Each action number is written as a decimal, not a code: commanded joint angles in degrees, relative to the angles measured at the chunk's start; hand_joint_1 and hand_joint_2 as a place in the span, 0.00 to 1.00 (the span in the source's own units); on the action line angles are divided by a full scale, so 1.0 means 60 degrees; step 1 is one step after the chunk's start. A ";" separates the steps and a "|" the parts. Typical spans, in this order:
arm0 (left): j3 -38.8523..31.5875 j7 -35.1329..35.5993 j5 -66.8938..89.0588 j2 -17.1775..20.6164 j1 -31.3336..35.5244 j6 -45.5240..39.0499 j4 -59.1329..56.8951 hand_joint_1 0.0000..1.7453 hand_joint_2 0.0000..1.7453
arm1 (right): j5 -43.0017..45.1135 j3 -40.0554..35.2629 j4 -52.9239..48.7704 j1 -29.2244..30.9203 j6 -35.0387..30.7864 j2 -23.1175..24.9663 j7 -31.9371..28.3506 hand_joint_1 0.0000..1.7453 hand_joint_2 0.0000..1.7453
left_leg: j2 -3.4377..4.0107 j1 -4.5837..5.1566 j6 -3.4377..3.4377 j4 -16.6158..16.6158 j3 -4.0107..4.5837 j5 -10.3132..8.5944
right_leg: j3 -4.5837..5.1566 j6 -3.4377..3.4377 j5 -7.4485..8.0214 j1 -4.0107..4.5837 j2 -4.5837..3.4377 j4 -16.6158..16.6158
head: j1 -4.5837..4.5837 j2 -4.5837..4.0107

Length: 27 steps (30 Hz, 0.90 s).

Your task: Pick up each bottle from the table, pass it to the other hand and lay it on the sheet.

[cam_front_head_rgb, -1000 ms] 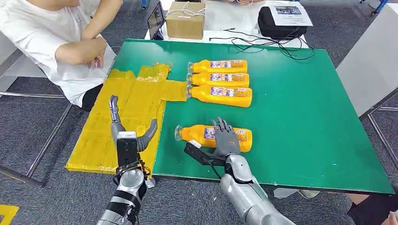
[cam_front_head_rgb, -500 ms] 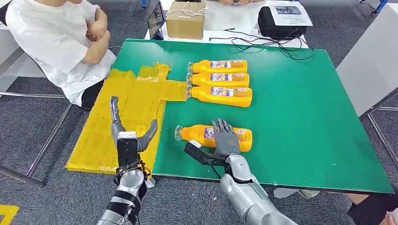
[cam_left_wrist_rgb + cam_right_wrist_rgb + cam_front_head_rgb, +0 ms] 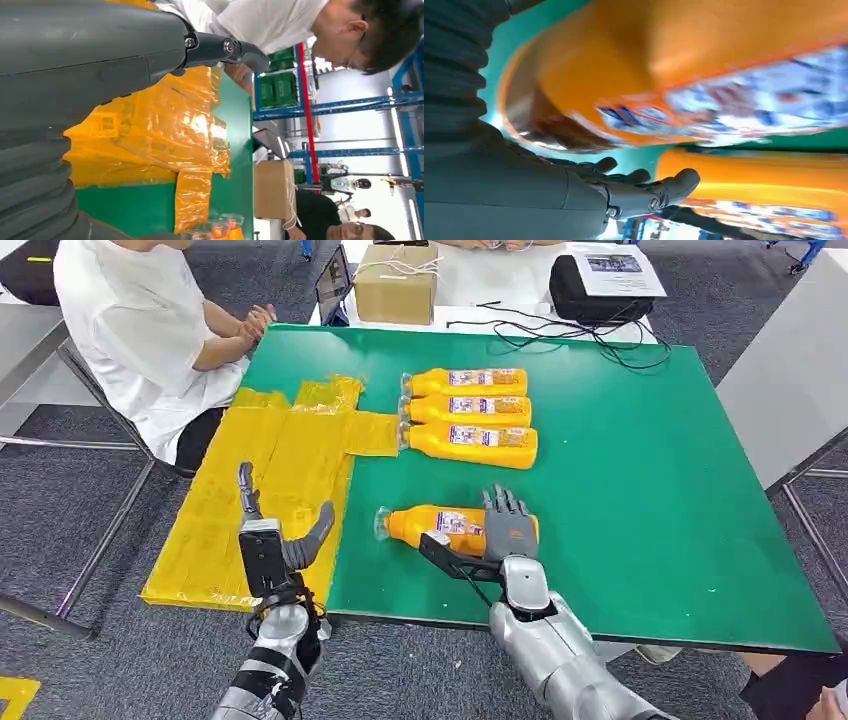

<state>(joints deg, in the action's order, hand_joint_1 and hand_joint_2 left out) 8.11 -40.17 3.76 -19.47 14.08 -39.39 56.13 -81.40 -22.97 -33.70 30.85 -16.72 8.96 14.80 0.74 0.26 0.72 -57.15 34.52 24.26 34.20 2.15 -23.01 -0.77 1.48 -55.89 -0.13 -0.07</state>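
Note:
An orange bottle (image 3: 440, 525) lies on its side on the green table (image 3: 640, 490), cap toward the yellow sheet (image 3: 270, 460). My right hand (image 3: 508, 535) lies over its base end with straight, spread fingers and the thumb stretched along its near side. In the right wrist view the bottle (image 3: 704, 65) sits close against the palm, the fingers (image 3: 644, 192) uncurled. My left hand (image 3: 270, 540) hangs open over the sheet's near edge, empty. Three more orange bottles (image 3: 468, 409) lie side by side farther back.
A person in a white shirt (image 3: 140, 330) sits at the table's far left corner, hands at the edge. Behind the table stand a cardboard box (image 3: 395, 282), a black bag (image 3: 600, 285) and loose cables (image 3: 560, 332). Bare green surface stretches to the right.
My right hand has slid right along the near bottle toward its base. The left hand has dropped slightly. The person has turned and brought their hands to the table's edge.

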 commanded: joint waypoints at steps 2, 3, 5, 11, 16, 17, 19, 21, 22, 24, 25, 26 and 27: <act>-0.0058 0.0029 0.0076 -0.0088 0.0286 -0.0102 -0.0772 0.00 1.00 | -0.0043 0.0175 0.1010 0.0582 0.0124 -0.0538 0.0144 0.00 1.00 | -0.0031 -0.0010 -0.0011 0.0000 -0.0037 0.0011 | -0.0044 -0.0012 -0.0013 0.0006 0.0004 0.0007 | 0.0004 0.0000; -0.0087 0.0029 0.0101 -0.0088 0.0306 -0.0102 -0.0788 0.00 1.00 | -0.0063 0.0211 0.1095 0.0632 0.0081 -0.0536 0.0144 0.00 1.00 | -0.0027 -0.0002 -0.0007 0.0004 -0.0022 0.0001 | -0.0025 -0.0007 -0.0007 0.0000 0.0011 0.0005 | 0.0000 0.0000; -0.0073 0.0029 0.0115 -0.0088 0.0318 -0.0102 -0.0782 0.00 1.00 | -0.0056 0.0244 0.1169 0.0672 0.0083 -0.0497 0.0124 0.00 1.00 | -0.0028 -0.0011 -0.0011 -0.0001 -0.0039 0.0011 | -0.0045 -0.0013 -0.0012 0.0008 -0.0002 0.0008 | 0.0000 0.0000; -0.0080 0.0029 0.0021 -0.0085 0.0405 -0.0102 -0.0872 0.00 1.00 | -0.0257 0.0302 0.1506 0.1002 0.0680 -0.0585 0.0522 0.00 1.00 | -0.0017 0.0000 -0.0004 0.0004 -0.0022 0.0001 | -0.0023 -0.0004 -0.0004 -0.0001 0.0003 0.0005 | 0.0000 0.0000; -0.0174 0.0029 0.0147 -0.0088 0.0411 -0.0102 -0.0866 0.00 1.00 | -0.0186 0.0408 0.1644 0.1145 0.0940 -0.0662 0.0398 0.00 1.00 | -0.0023 -0.0003 -0.0004 0.0000 -0.0023 0.0001 | -0.0027 -0.0004 -0.0003 0.0001 0.0007 0.0005 | 0.0000 0.0000; -0.0183 0.0029 0.0154 -0.0088 0.0415 -0.0097 -0.0884 0.00 1.00 | -0.0094 0.0475 0.1673 0.1160 0.0941 -0.0657 0.0251 0.00 1.00 | -0.0029 -0.0011 -0.0008 -0.0004 -0.0039 0.0009 | -0.0047 -0.0009 -0.0009 0.0008 0.0002 0.0007 | 0.0003 0.0000; -0.0157 0.0029 0.0211 -0.0084 0.0450 -0.0029 -0.0944 0.00 1.00 | 0.0236 0.0658 0.1796 0.1167 0.0907 -0.0577 -0.0390 0.00 1.00 | -0.0029 -0.0013 -0.0010 -0.0002 -0.0048 0.0010 | -0.0056 -0.0011 -0.0011 0.0008 -0.0002 0.0008 | 0.0000 0.0000; -0.0054 0.0029 0.0230 -0.0088 0.0476 -0.0024 -0.0974 0.00 1.00 | 0.0414 0.0679 0.1872 0.1052 0.0488 -0.0432 -0.0950 0.00 1.00 | -0.0020 -0.0003 -0.0005 0.0003 -0.0034 0.0002 | -0.0038 -0.0004 -0.0004 0.0000 0.0003 0.0007 | 0.0004 0.0000; 0.0015 0.0029 0.0220 -0.0088 0.0487 -0.0046 -0.0990 0.00 1.00 | 0.0529 0.0722 0.1909 0.0989 0.0340 -0.0336 -0.1119 0.00 1.00 | -0.0026 -0.0011 -0.0011 -0.0002 -0.0050 0.0011 | -0.0058 -0.0008 -0.0009 0.0007 -0.0001 0.0008 | 0.0003 0.0000; 0.0095 0.0029 0.0226 -0.0088 0.0489 -0.0059 -0.0993 0.00 1.00 | 0.0627 0.0678 0.1859 0.0841 -0.0085 -0.0193 -0.1490 0.00 1.00 | -0.0015 -0.0008 -0.0008 0.0003 -0.0046 0.0006 | -0.0050 -0.0003 -0.0003 0.0006 -0.0002 0.0011 | 0.0000 0.0000; 0.0095 0.0029 0.0226 -0.0088 0.0489 -0.0059 -0.0993 0.00 1.00 | 0.0627 0.0678 0.1859 0.0841 -0.0085 -0.0193 -0.1490 0.00 1.00 | -0.0018 -0.0012 -0.0013 0.0003 -0.0059 0.0011 | -0.0063 -0.0009 -0.0008 0.0008 -0.0008 0.0011 | 0.0000 0.0000; 0.0104 0.0029 0.0224 -0.0088 0.0482 -0.0064 -0.0987 0.00 1.00 | 0.0618 0.0658 0.1855 0.0794 -0.0122 -0.0128 -0.1463 0.00 1.00 | -0.0015 -0.0009 -0.0010 0.0003 -0.0052 0.0008 | -0.0054 -0.0005 -0.0004 0.0006 -0.0007 0.0009 | 0.0000 0.0000; 0.0153 0.0029 0.0251 -0.0081 0.0472 -0.0066 -0.0997 0.00 1.00 | 0.0679 0.0621 0.1754 0.0707 -0.0354 -0.0081 -0.1649 0.00 1.00 | -0.0011 -0.0005 -0.0008 0.0002 -0.0042 0.0005 | -0.0040 -0.0003 -0.0001 0.0004 -0.0011 0.0006 | 0.0004 0.0000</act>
<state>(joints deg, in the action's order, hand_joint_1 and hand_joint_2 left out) 8.15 -40.17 5.20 -19.47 14.61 -39.67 53.99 -78.36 -20.41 -27.89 35.69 -15.91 6.45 7.81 0.77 0.29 0.74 -57.16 34.39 24.25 34.11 2.20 -22.97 -0.79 1.40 -55.89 -0.11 -0.07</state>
